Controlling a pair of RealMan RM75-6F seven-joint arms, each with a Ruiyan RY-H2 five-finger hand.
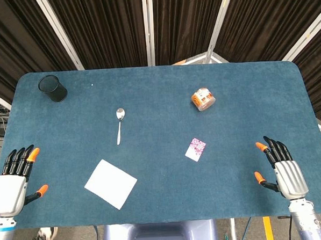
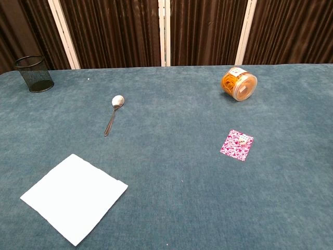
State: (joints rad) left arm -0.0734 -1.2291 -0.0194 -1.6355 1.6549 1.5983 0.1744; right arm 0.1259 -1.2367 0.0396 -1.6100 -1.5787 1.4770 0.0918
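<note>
Left hand [image 1: 12, 180] rests at the near left edge of the table [image 1: 159, 93], released, its fingers apart and pointing far, grasping nothing; it appears in the head view only. Nearest to it lies the napkin [image 1: 110, 184], a white square set cornerwise on the near left part of the cloth, apart from the hand. Farther off lies the spoon [image 1: 119, 124], bowl toward the far side, handle toward the near side, well apart from the napkin. At the far left corner stands the cup [image 1: 52, 88], black mesh and upright. Right hand [image 1: 281, 166] rests at the near right edge, likewise released, fingers spread and pointing far, holding nothing. Nearest to it, toward the centre, lies the card [image 1: 195, 149], pink-patterned and flat on the cloth, apart from the hand. Beyond the card, farther from the robot, the jar [image 1: 203, 99] lies on its side, orange contents showing through a clear wall.
</note>
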